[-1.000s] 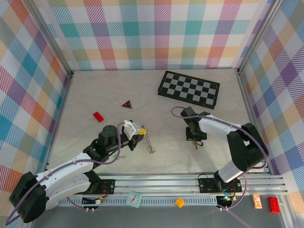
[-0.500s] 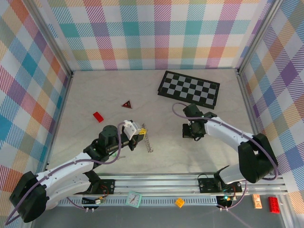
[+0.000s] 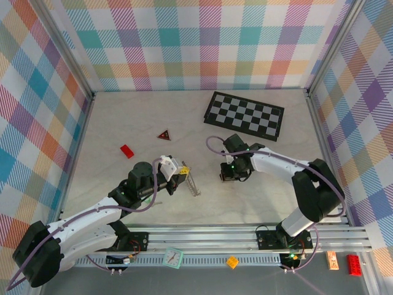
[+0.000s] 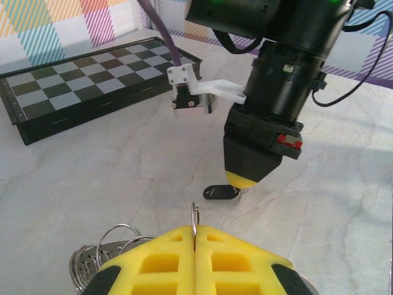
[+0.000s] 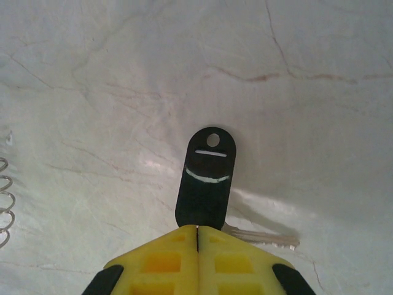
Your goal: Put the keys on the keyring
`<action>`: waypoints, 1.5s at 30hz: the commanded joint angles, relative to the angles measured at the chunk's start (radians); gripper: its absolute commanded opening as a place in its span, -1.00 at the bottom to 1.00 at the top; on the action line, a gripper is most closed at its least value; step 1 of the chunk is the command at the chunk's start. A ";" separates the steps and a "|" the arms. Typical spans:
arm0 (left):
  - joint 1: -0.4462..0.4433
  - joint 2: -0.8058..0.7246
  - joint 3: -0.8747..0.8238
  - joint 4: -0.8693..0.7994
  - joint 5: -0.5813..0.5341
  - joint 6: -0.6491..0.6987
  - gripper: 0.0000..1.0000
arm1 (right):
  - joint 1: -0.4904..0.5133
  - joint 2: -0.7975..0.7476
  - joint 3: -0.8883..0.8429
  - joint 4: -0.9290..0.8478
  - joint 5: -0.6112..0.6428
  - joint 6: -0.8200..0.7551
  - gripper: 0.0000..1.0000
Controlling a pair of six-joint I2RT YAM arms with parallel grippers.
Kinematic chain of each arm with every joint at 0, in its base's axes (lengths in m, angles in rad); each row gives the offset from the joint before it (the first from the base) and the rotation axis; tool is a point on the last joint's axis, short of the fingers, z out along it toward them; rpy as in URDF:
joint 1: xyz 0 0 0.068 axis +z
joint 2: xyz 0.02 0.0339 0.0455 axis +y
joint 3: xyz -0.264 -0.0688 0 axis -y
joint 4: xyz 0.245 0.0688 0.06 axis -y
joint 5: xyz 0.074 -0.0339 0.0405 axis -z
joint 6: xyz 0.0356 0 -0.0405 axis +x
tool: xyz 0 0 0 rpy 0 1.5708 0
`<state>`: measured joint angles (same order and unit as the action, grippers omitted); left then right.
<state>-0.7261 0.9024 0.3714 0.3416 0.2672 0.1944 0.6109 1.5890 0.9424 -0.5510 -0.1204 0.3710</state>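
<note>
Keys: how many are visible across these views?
1: a black-tagged key, pinched by the right fingers. Others may be hidden.

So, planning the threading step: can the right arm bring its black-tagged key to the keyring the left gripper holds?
Probably yes: the right gripper, shut on the key, hangs just across from the keyring pinched in the left gripper, with bare table between them.

Right wrist view: the black tag's [image 5: 206,178] lower end runs under my right gripper's [image 5: 197,230] pads, which also cover the head of the silver key [image 5: 264,236]. The keyring [image 5: 3,203] is cut by the left edge. Left wrist view: the keyring's bottom hides behind the left gripper [image 4: 194,232]. From the top, the key is too small to make out.
</note>
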 commanded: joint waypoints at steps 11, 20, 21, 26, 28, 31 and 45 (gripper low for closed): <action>-0.013 -0.009 0.026 0.005 -0.010 -0.009 -1.00 | 0.002 0.096 0.073 0.011 0.024 -0.029 -1.00; -0.012 0.006 0.031 0.008 0.000 -0.010 -1.00 | 0.003 0.112 0.086 0.005 0.027 -0.025 -1.00; -0.013 0.006 0.031 0.008 0.000 -0.009 -1.00 | 0.002 0.115 0.088 0.004 0.026 -0.026 -1.00; -0.013 0.005 0.031 0.007 -0.001 -0.010 -1.00 | 0.004 0.130 0.091 -0.002 0.019 -0.029 -1.00; -0.012 0.004 0.031 0.005 0.000 -0.009 -1.00 | 0.004 0.133 0.091 -0.004 0.018 -0.029 -1.00; -0.012 0.003 0.031 0.005 0.000 -0.009 -1.00 | 0.004 0.135 0.095 -0.007 0.022 -0.028 -0.98; -0.013 0.012 0.031 0.014 0.003 -0.008 -1.00 | 0.010 0.130 0.102 -0.031 0.039 -0.030 -0.72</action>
<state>-0.7261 0.9154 0.3714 0.3157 0.2672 0.1944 0.6113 1.7145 1.0195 -0.5514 -0.0868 0.3527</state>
